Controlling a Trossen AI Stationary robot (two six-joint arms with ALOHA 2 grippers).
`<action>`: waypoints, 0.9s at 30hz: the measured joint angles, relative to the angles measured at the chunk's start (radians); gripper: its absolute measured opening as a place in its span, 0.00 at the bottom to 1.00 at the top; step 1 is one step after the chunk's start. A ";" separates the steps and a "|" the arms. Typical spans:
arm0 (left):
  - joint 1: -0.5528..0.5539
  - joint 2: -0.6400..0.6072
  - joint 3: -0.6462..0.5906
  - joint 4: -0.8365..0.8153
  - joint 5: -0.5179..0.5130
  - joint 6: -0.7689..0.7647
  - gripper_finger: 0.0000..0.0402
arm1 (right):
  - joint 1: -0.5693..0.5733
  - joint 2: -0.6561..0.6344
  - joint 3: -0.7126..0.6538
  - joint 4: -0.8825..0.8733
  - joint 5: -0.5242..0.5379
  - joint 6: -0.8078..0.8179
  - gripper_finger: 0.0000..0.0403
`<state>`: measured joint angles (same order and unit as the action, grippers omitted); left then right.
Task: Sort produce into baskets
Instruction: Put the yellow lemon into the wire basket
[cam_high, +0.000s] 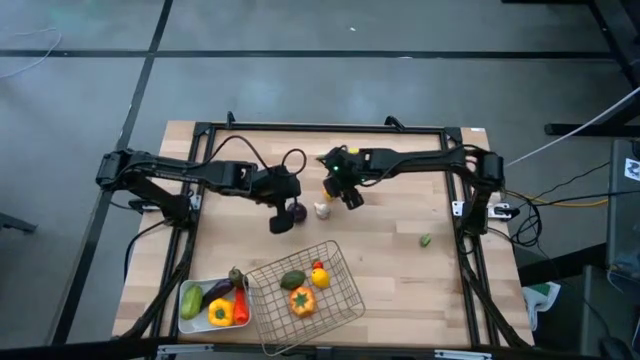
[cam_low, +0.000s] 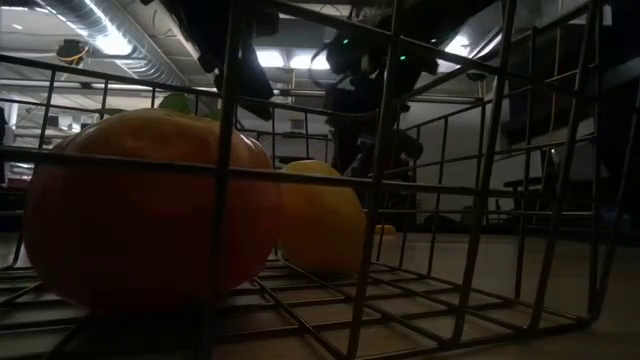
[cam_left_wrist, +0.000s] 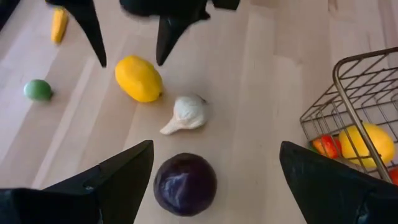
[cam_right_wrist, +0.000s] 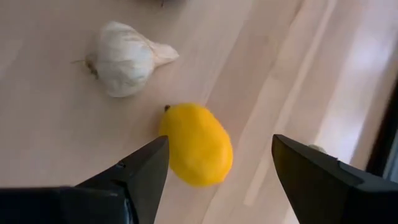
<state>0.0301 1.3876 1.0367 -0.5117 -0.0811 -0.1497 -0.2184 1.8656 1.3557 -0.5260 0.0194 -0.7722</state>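
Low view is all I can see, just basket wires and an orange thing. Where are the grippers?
Observer: The left gripper is open around a purple onion on the table.
Operator: And the other one?
Observer: The right gripper is open over a lemon, beside the garlic.
Operator: Is there another basket?
Observer: Yes, a white tray left of the wire basket holds an eggplant and a yellow pepper.

Left claw (cam_left_wrist: 211, 180) spread wide; right claw (cam_right_wrist: 221, 168) likewise, both mid-table.
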 joint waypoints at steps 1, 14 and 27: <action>0.002 0.000 0.000 0.000 0.000 0.000 0.86 | 0.000 0.019 0.021 -0.015 0.004 -0.006 0.70; -0.004 0.000 0.000 -0.001 0.015 0.001 0.86 | 0.000 0.179 0.106 -0.142 0.059 -0.072 0.70; 0.007 -0.003 0.000 -0.010 0.016 0.007 0.86 | 0.004 0.184 0.108 -0.188 0.053 0.013 0.51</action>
<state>0.0374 1.3846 1.0367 -0.5217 -0.0650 -0.1427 -0.2145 2.0498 1.4634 -0.7142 0.0722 -0.7594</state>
